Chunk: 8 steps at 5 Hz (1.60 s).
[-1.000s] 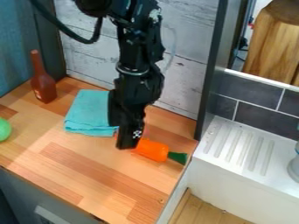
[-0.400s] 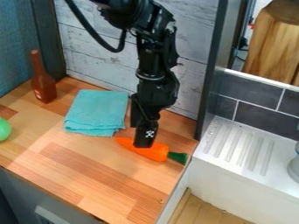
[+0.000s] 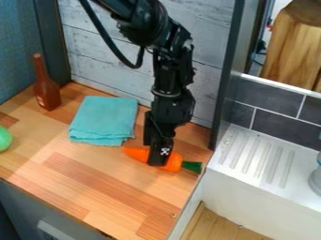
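Observation:
Hanging down from the top of the camera view, the black gripper [image 3: 156, 157] is low over the counter, right at an orange carrot with a green top [image 3: 173, 162]. It covers part of the carrot's middle; the pointed orange end shows on its left and the green end on its right. A folded teal cloth [image 3: 104, 120] lies just to the left and behind. The carrot lies on the wooden counter [image 3: 113, 187].
A brown-red bottle [image 3: 46, 90] stands at the back left. Part of a green round object [image 3: 3, 139] shows at the left edge. To the right are a dark upright post [image 3: 227, 79] and a white sink with a ridged ledge [image 3: 260, 159].
The gripper has moved right, away from the cloth, and then slightly lower to the carrot's middle. The carrot's green end has shifted very slightly; the cloth has stayed put.

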Tool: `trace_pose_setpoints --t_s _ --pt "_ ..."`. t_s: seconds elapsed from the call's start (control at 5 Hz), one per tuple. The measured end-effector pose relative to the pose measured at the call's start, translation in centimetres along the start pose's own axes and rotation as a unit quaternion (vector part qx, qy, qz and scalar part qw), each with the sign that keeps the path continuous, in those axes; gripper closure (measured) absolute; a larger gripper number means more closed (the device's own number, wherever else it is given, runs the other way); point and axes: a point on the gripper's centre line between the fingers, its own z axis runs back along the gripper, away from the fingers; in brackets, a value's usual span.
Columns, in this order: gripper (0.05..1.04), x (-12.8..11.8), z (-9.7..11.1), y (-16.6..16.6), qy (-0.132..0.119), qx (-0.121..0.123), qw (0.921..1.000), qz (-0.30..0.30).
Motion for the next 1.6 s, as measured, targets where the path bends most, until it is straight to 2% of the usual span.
trace_pose_setpoints --t_s 0.2,0.4,0.6,0.8,1.0,1.2,1.4,1.6 --pt "0.083 0.0 -0.9 0.1 0.024 -0.019 0.9995 0.011" --pt "0.138 0.6 -1.1 0.1 0.033 -0.017 0.999 0.025" --pt "0.415 1.0 -1.1 0.0 0.012 -0.018 0.999 0.038" --pt "0.519 0.8 -1.2 -1.1 -0.008 -0.026 0.9989 0.039" --pt "0.519 0.4 -1.3 -2.1 -0.019 -0.032 0.9987 0.034" --pt "0.519 -1.2 0.1 -3.6 -0.048 -0.023 0.9974 0.048" --pt "0.519 -5.9 1.4 -3.0 -0.061 -0.011 0.9891 0.134" --pt "0.519 -10.9 1.9 -2.4 -0.048 -0.005 0.9788 0.199"
